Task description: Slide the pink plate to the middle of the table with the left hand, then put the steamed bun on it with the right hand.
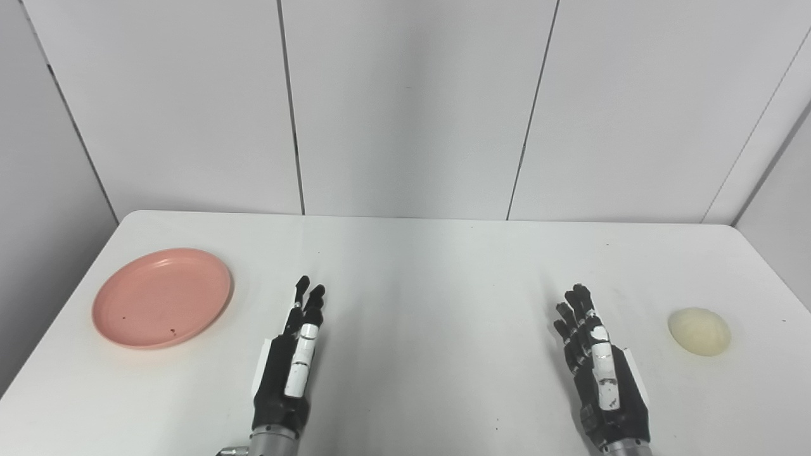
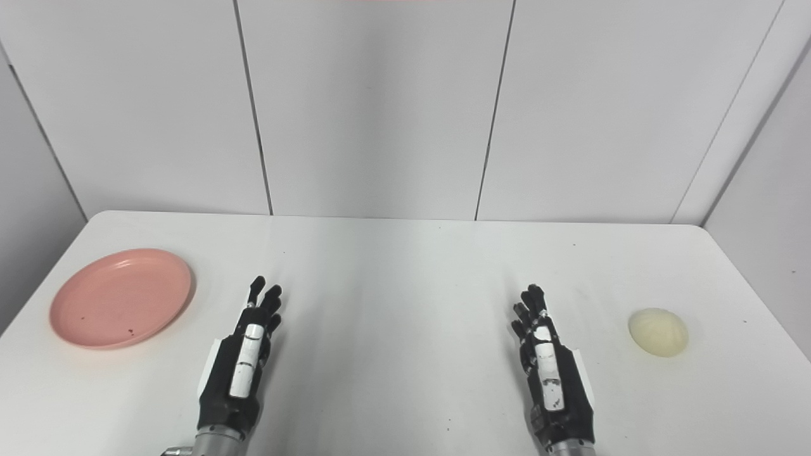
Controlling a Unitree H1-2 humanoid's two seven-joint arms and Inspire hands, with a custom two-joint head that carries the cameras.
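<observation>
A round pink plate [image 1: 162, 297] lies flat on the white table [image 1: 431, 278] at the left, with nothing on it but a few dark specks. At the far right rests a pale cream steamed bun [image 1: 699, 331]. My left hand [image 1: 293, 361] stretches forward over the table, open and holding nothing, a hand's width right of the plate. Over on the other side my right hand [image 1: 599, 367] is open too, fingers extended, with a clear gap between it and the bun on its right.
White wall panels [image 1: 405, 107] stand right behind the table's far edge. Grey walls close in on both sides. The stretch of table between the two hands is bare white surface.
</observation>
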